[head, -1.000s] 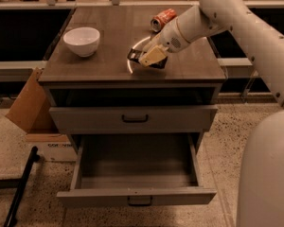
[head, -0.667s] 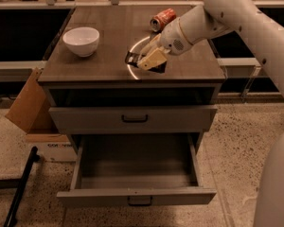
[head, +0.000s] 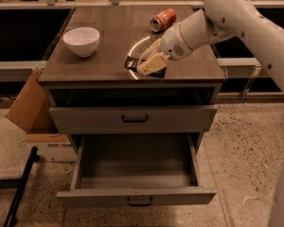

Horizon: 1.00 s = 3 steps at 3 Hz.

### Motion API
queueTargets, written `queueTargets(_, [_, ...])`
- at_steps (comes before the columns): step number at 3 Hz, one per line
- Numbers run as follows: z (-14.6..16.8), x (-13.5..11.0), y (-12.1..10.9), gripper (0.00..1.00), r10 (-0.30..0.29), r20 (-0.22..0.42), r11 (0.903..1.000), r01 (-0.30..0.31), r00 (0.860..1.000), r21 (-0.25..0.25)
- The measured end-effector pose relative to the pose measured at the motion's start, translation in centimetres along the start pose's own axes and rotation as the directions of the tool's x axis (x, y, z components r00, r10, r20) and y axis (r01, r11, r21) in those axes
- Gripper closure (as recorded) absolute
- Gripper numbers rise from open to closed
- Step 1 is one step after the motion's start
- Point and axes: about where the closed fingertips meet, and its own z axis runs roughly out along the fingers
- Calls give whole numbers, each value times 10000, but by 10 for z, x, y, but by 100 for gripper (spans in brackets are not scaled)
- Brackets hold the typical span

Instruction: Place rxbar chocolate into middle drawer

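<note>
Nearest cam, well below gripper (head: 149,64) and fwd of it: middle drawer (head: 137,196), pulled fully out, inside bare as far as visible, handle at front centre. Directly under gripper, betw. it and that open drawer: upper drawer (head: 132,118), closed flush. Low and far off to gripper's left in view: cardboard box (head: 31,103), leaning by cabinet side.

Up at gripper level: countertop (head: 90,67), w/ gripper down close to its front edge, right of centre, arm reaching in from upper right. Rxbar (head: 131,63) dark and held in gripper above countertop, touching gripper tip on its left side in view, partly hidden under it. Grasping, clenched or released: clenched on bar. No visible gap betw. bar and top, but prob. already lifted.

Further back, left of gripper and well apart: white bowl (head: 81,40), upright. Behind gripper, near rear edge: soda can (head: 163,19) on its side, not involved.

Step in hand, as judged: carrying stage, i.e. moving held bar toward open drawer; placing not begun.

For next move: confirm firm hold, keep clear of top, carry fwd past counter lip and closed upper drawer, then lower into open drawer before letting go. Watch for thin flat bar slipping out, or wrist clipping upper drawer front on way down.
</note>
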Motion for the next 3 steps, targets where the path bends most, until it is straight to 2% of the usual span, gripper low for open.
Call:
queueTargets(2, [-5,25,70,100,508,44,9986,-508,9987,114])
queueTargets(3, [12,57,105,100,1093,-192,9937,-1098,9938,-246])
